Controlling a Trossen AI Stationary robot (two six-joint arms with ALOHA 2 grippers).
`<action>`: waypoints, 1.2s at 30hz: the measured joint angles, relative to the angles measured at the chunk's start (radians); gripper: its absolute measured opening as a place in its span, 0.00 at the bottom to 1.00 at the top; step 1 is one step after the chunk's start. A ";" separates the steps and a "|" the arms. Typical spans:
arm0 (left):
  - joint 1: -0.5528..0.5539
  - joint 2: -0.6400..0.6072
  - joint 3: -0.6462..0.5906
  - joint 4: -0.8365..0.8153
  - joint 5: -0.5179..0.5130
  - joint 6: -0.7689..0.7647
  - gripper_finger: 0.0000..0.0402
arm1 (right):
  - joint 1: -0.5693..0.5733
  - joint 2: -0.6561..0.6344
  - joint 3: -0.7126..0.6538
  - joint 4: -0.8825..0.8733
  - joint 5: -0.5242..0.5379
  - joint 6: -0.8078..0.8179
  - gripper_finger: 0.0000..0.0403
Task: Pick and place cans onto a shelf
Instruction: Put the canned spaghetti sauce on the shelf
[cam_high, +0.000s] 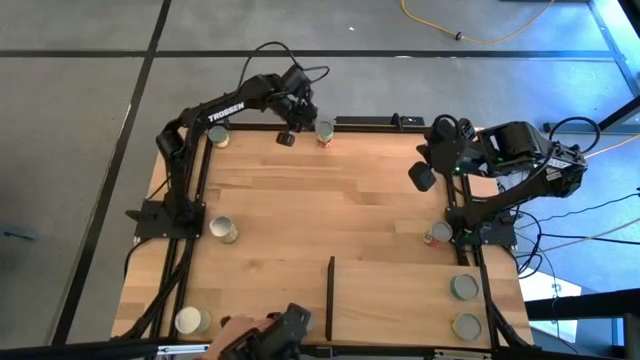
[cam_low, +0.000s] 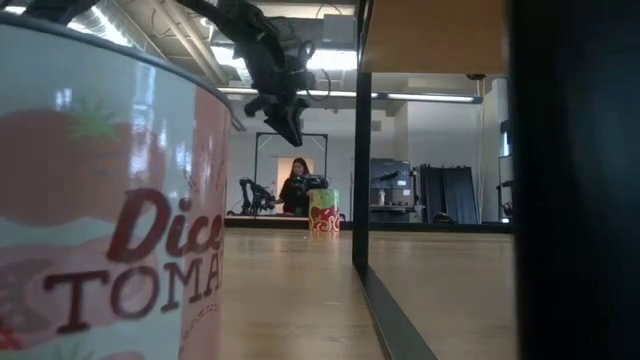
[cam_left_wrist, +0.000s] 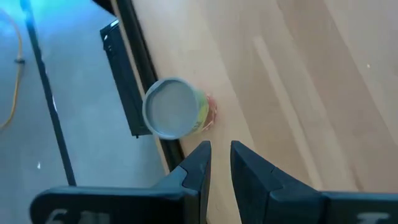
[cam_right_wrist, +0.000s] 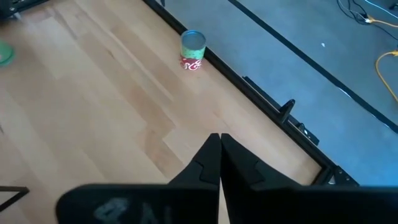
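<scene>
Your left hand (cam_high: 287, 138) hovers with fingers slightly parted, empty, just beside the red-and-yellow can (cam_high: 324, 132) at the table's (cam_high: 330, 200) far edge; your right hand (cam_high: 421, 177) is closed, empty.

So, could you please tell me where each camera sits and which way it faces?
High: overhead, straight down on the table; both arms show.
Low: tabletop height, level across; a tomato can looms close, the left gripper hangs above.
Left wrist: down past its open fingers.
Right wrist: over the shut right gripper.
All share the red-and-green can at the far edge.
</scene>
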 joint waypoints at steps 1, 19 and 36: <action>-0.001 0.007 0.000 0.001 0.002 0.024 0.13 | -0.004 0.000 0.000 0.000 0.000 0.000 0.02; -0.016 0.095 0.000 0.146 -0.024 0.247 0.13 | -0.048 0.000 0.000 0.000 -0.003 0.031 0.02; 0.046 0.132 0.000 0.145 0.064 0.369 0.13 | -0.048 0.000 0.000 0.000 -0.002 0.034 0.02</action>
